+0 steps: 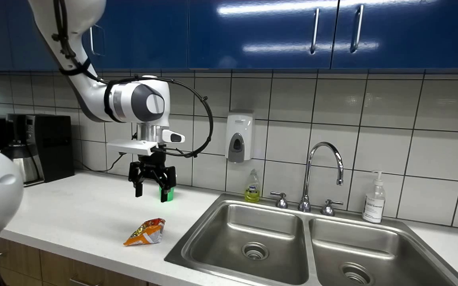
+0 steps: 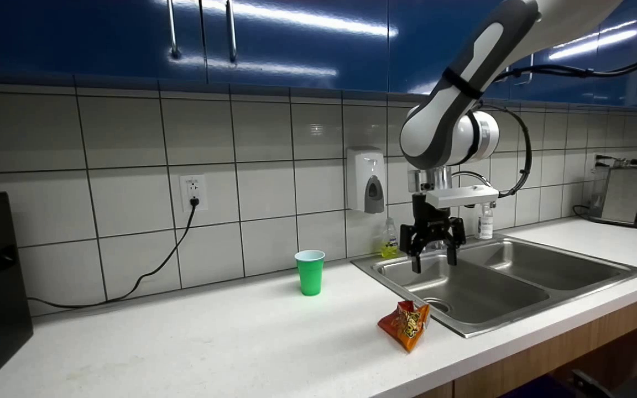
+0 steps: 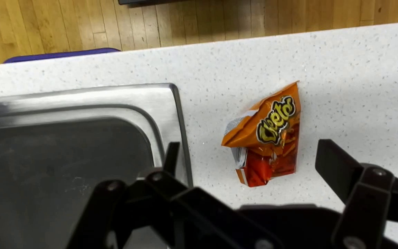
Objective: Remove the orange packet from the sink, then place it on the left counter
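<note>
Wide-spread tool (image 3: 250, 155) hangs apart from the orange packet (image 3: 275, 138).

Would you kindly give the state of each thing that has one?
End effector: open, holding nothing
Orange packet: crumpled, on the left counter beside the sink
Green cup: upright
Blue cabinet doors: shut
Faucet: no water visible
Dish soap bottle: upright, partly full
Pump bottle: upright
Plug: in the outlet
</note>
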`<move>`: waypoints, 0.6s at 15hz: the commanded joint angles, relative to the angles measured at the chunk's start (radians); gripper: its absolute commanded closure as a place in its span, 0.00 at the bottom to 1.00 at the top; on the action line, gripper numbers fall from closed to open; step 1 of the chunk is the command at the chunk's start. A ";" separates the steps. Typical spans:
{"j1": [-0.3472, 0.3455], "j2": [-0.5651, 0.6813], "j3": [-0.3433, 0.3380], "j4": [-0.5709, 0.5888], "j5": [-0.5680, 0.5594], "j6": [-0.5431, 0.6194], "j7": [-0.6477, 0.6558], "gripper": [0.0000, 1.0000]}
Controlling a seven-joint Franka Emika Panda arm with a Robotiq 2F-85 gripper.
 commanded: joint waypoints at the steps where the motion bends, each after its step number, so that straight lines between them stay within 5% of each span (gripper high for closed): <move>1: -0.020 -0.107 0.004 -0.063 0.009 -0.064 -0.008 0.00; 9: -0.023 -0.239 0.003 -0.186 -0.001 -0.096 -0.024 0.00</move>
